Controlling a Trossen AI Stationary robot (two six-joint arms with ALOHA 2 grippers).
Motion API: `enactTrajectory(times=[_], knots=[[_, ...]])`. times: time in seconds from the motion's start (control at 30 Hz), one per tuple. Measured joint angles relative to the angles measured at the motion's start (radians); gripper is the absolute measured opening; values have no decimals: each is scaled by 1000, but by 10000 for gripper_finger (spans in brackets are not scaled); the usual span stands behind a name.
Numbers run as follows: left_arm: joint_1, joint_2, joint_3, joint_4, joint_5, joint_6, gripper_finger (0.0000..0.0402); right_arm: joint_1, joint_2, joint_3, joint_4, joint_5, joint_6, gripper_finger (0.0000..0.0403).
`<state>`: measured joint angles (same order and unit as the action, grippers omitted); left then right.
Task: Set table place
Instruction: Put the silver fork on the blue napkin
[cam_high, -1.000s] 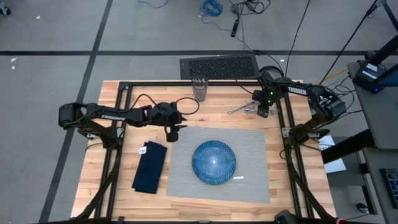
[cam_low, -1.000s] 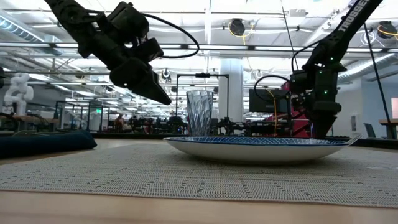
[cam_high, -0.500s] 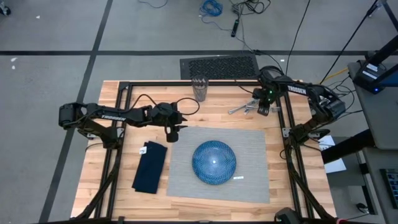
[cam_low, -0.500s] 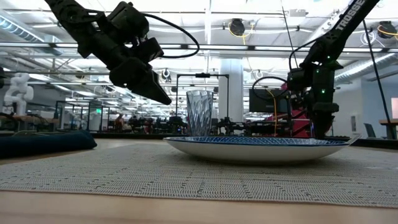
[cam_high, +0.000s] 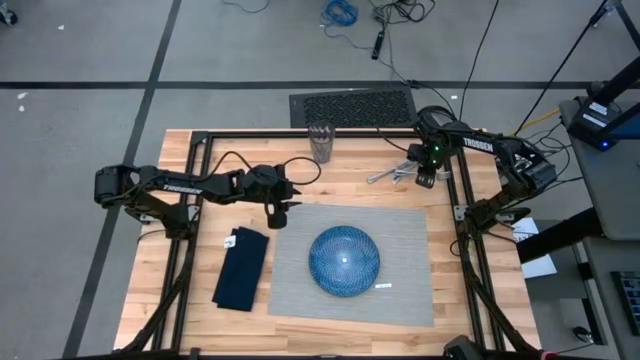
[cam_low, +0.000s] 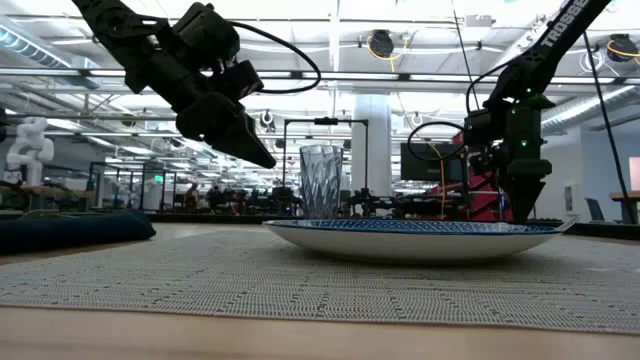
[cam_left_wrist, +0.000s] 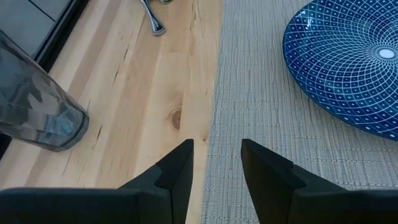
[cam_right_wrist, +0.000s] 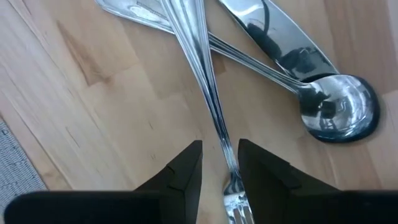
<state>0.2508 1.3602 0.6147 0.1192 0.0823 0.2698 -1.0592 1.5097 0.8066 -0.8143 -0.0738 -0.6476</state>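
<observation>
The navy napkin (cam_high: 241, 268) lies flat near the counter's (cam_high: 330, 180) left edge, just beside the grey placemat (cam_high: 400, 265). The left tool (cam_left_wrist: 216, 163) hangs above the placemat's far left corner, straddling the seam between mat and bare wood; its fingers (cam_left_wrist: 177, 167) stand apart with nothing between them. The placemat lies in the middle of the counter toward the near edge, with the round blue plate (cam_high: 344, 261) resting at its centre. A clear ribbed glass (cam_high: 320, 142) stands upright at the far edge. Toward the far right corner lies a cluster of cutlery on bare wood, fork (cam_right_wrist: 208, 93), spoon (cam_right_wrist: 339, 112) and knife (cam_right_wrist: 273, 37) overlapping. The right tool (cam_right_wrist: 219, 163) is down on it, its fingers (cam_right_wrist: 186, 168) flanking the fork's neck with a narrow gap; whether they pinch it I cannot tell.
</observation>
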Motion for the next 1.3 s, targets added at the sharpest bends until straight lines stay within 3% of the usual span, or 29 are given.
enactTrajectory(times=[0.5,0.6,0.7,0.8,1.13,1.3], knots=[[0,0,0,0,0,0,121,5,-6,-96,115,16,-31,88],[0,0,0,1,0,-1,121,26,-5,-97,115,30,-54,67],[-3,0,0,0,0,-1,121,50,-5,-97,108,50,-77,21],[-4,0,-1,0,0,-1,121,67,-5,-97,100,56,-84,9],[-4,0,-2,0,0,-1,121,212,-19,-100,29,210,-74,2],[-4,0,-2,0,1,-1,121,291,-72,-103,-32,229,-59,1]])
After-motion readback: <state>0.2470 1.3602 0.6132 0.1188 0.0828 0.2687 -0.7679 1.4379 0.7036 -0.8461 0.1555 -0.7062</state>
